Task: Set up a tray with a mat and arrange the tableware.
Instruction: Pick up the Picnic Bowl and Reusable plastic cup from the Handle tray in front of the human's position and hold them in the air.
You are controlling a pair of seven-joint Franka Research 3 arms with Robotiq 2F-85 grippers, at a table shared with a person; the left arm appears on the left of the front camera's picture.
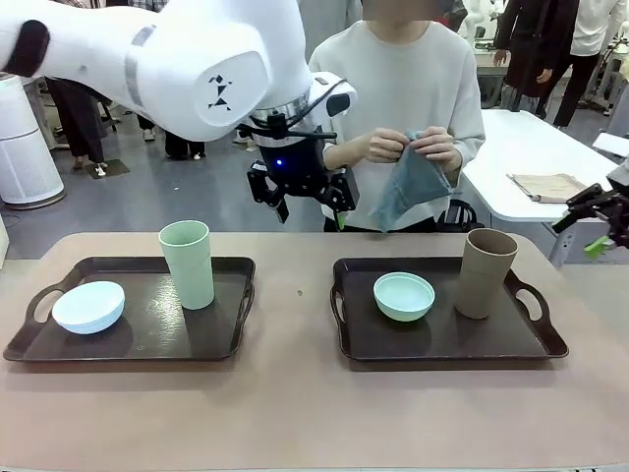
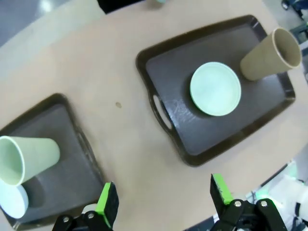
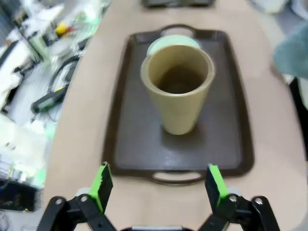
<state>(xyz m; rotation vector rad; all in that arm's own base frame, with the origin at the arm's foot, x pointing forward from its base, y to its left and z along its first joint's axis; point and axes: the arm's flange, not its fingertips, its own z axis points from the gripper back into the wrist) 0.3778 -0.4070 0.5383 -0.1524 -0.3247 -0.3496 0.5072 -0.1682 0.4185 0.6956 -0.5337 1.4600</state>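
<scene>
Hovering above the table (image 1: 295,413), our left claw (image 1: 313,210), jaws wide and empty, is the nearer one to the limp grey-blue cloth mat (image 1: 413,189), hanging lengthwise just right of it from a person's hands (image 1: 385,146).

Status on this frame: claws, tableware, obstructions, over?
Left claw, right claw open, empty. Blue bowl, green cup on left tray; mint bowl, tan cup on right tray. Person holds cloth at far side; no mat laid yet.
</scene>
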